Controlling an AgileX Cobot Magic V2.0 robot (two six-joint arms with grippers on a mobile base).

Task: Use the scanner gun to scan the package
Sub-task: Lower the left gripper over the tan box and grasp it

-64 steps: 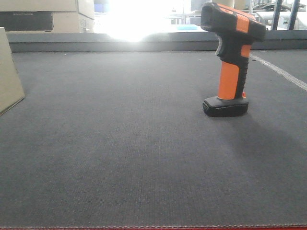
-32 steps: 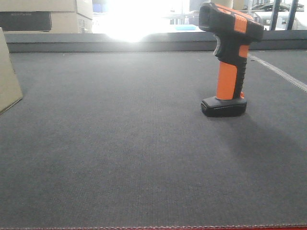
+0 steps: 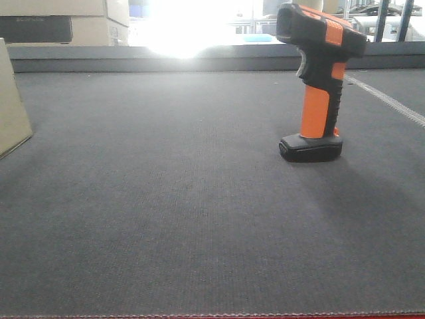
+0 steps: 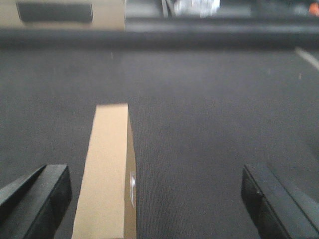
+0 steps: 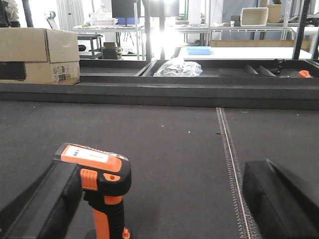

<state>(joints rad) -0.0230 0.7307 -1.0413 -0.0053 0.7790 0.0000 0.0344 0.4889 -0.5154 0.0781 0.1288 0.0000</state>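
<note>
The left pincer [image 4: 157,199] is spread wide and holds nothing. A plain tan cardboard package [image 4: 107,174] stands on edge ahead of its gap, off-centre. The right pincer [image 5: 164,199] is likewise spread and empty, still short of an upright pistol-shaped scanner gun [image 5: 102,194], black with orange, also off-centre. Both things rest well apart on the dark grey fabric counter [image 3: 166,199]. Closing off-centre could topple the scanner from its small foot.
</note>
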